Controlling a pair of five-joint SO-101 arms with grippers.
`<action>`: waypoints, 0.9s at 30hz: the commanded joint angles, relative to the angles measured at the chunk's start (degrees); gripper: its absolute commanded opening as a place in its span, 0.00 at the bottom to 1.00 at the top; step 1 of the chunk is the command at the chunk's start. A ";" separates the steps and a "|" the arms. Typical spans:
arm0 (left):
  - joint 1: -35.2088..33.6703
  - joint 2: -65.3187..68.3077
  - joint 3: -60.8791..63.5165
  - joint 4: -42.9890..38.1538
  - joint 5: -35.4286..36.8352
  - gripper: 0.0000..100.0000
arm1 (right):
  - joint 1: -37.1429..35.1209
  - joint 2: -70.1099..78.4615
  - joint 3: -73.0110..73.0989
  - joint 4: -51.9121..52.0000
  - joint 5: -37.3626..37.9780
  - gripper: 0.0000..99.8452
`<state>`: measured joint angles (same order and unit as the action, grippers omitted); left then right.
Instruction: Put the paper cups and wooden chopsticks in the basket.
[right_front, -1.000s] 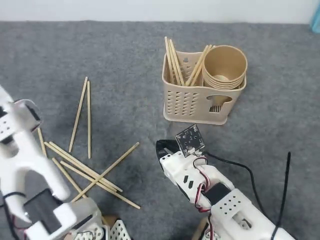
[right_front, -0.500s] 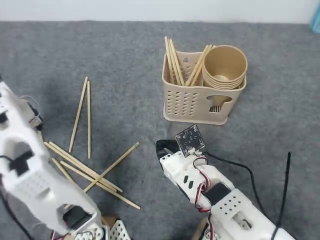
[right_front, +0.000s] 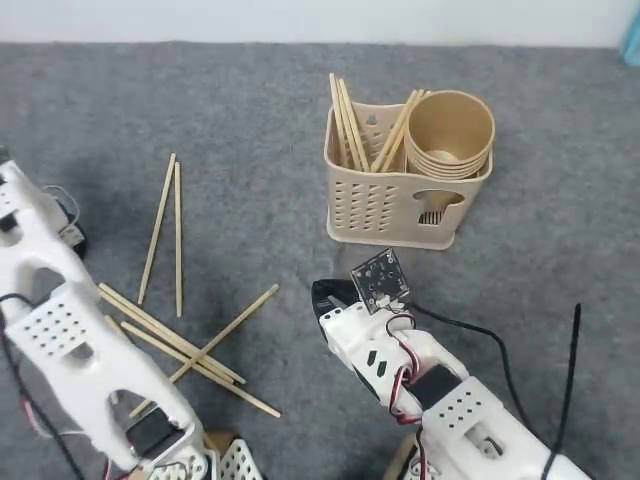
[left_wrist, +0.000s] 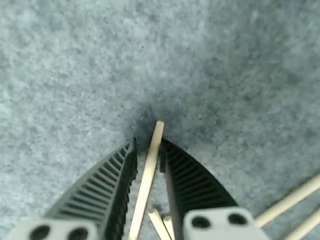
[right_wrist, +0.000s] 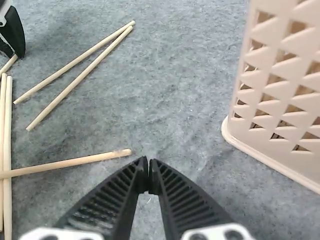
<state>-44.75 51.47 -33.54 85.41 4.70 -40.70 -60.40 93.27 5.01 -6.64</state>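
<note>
A beige basket (right_front: 385, 200) holds a stack of paper cups (right_front: 450, 135) and several wooden chopsticks (right_front: 345, 120). More chopsticks lie loose on the grey carpet: a pair (right_front: 165, 230) and a crossed heap (right_front: 185, 345). My left gripper (left_wrist: 147, 145) is down on the carpet at the far left (right_front: 72, 238), open narrowly, its fingers either side of one chopstick (left_wrist: 150, 165). My right gripper (right_wrist: 148, 162) is shut with nothing in it, low over the carpet in front of the basket (right_wrist: 280, 100), next to the tip of a single chopstick (right_wrist: 70, 161).
The right arm's white body (right_front: 420, 380) fills the near centre, with a black cable (right_front: 500, 360) trailing beside it. The left arm's body (right_front: 70, 350) overhangs the near end of the heap. Open carpet lies between the loose pair (right_wrist: 75, 65) and the basket.
The left arm has swung over and lowered its gripper to the carpet at the far left, around a chopstick's end. The right arm has kept still.
</note>
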 joint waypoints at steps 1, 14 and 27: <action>-0.09 4.04 -2.07 2.55 -0.35 0.05 | 0.75 -0.92 -0.35 -1.19 1.67 0.01; -0.62 3.25 -16.22 15.30 -0.26 0.01 | 0.75 -0.92 -0.35 -1.19 1.67 0.01; -1.32 -23.12 0.84 15.12 -4.31 0.01 | 0.75 -0.92 -0.35 -1.19 1.67 0.01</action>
<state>-47.47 39.16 -38.20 98.42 2.59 -40.70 -60.40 93.27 5.01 -6.64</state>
